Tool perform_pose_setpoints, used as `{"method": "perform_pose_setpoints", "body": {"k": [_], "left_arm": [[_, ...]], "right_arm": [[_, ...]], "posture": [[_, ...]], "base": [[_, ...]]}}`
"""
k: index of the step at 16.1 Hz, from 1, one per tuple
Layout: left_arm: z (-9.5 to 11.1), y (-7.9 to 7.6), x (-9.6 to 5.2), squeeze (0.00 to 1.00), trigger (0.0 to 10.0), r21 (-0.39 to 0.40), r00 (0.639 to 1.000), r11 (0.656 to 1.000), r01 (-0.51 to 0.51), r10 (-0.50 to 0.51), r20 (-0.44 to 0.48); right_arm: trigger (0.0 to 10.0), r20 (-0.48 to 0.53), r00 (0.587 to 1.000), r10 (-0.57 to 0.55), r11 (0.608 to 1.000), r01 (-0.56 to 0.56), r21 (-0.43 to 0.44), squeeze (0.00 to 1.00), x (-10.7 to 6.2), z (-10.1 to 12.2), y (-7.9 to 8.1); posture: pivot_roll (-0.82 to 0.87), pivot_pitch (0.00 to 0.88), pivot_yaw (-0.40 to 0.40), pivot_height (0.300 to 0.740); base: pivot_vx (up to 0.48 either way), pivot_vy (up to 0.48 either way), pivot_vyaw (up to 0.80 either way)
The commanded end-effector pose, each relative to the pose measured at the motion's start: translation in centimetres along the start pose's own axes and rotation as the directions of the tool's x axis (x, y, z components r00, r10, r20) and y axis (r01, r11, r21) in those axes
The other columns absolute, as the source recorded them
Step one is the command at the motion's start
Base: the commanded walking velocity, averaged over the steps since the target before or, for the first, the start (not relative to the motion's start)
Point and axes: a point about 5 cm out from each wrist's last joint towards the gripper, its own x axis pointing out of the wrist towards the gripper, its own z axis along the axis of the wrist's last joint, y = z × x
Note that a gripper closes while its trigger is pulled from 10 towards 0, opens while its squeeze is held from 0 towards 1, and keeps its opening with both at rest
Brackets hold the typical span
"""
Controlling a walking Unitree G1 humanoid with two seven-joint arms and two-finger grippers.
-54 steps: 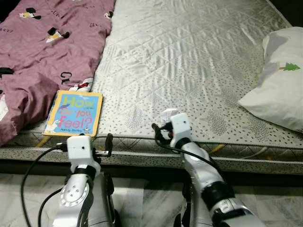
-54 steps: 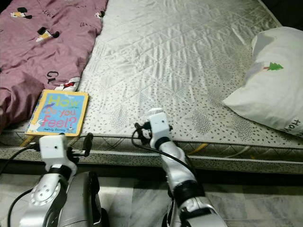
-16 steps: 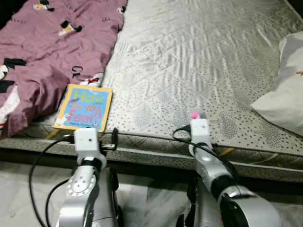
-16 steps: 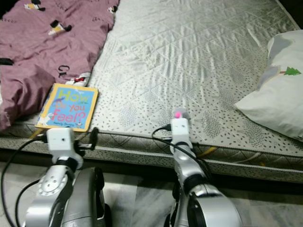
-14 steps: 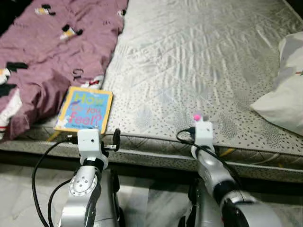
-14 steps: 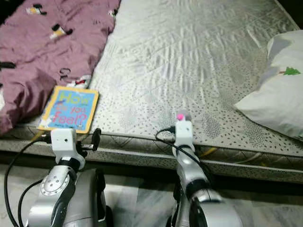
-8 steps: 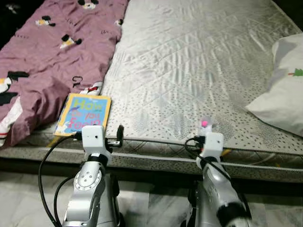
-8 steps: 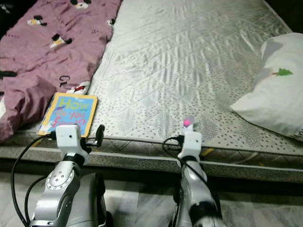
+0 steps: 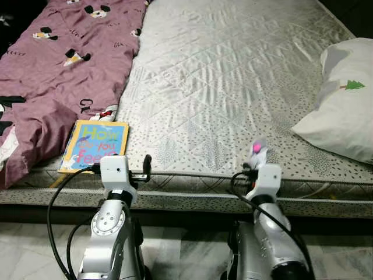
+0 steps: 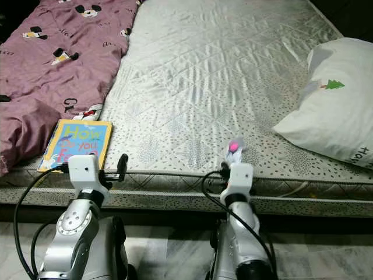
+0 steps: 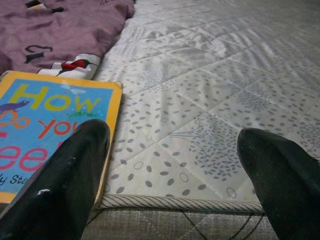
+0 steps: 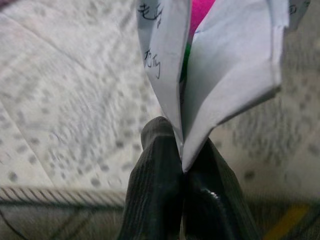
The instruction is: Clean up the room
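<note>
The robot stands at the near edge of a bed [image 9: 233,76] with a bare quilted grey mattress. Its right gripper [image 12: 182,150] is raised just over that edge, fingers pressed together on a folded white paper [image 12: 220,75] with something pink inside; a few handwritten characters show on the paper. The left gripper [image 11: 175,165] hovers at the near edge further left, its fingers [image 11: 65,185] spread wide and holding nothing, aimed past a book [image 9: 93,146] lying flat at the bed's near-left corner. The cover is blue with a yellow border and reads "How Do you Feel?". Just behind the book, a maroon blanket [image 9: 52,70] printed with cartoon mice is bunched along the left edge. A white pillow [image 9: 344,111] with a small green tree on it sits at the right edge.
</note>
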Motion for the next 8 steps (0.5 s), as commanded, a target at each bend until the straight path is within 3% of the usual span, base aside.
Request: {"method": "perform_pose_setpoints", "body": {"k": [1, 5, 8], "left_arm": [[-0.7, 0.5, -0.4, 0.0, 10.0, 0.002, 1.0, 1.0, -0.023, 0.023, -0.021], [-1.2, 0.6, -0.9, 0.0, 10.0, -0.013, 0.998, 0.999, -0.041, 0.04, -0.04], [-0.9, 0.5, -0.7, 0.0, 10.0, -0.009, 0.999, 0.999, -0.035, 0.035, -0.033]], "right_arm": [[10.0, 0.005, 0.999, 0.037, 0.999, -0.036, -0.015, 0.0, -0.2, 0.6, 0.4], [10.0, 0.045, 0.997, 0.067, 0.998, -0.068, 0.014, 0.0, -1.1, 1.7, 1.0], [10.0, 0.031, 0.998, 0.057, 0.998, -0.058, 0.039, 0.0, -0.8, 2.1, 1.0]], "posture": [[-0.03, 0.129, 0.015, 0.531], [-0.03, 0.147, 0.012, 0.531], [-0.03, 0.15, 0.013, 0.549]], "base": [[0.0, 0.0, 0.0], [0.0, 0.0, 0.0], [0.0, 0.0, 0.0]]}}
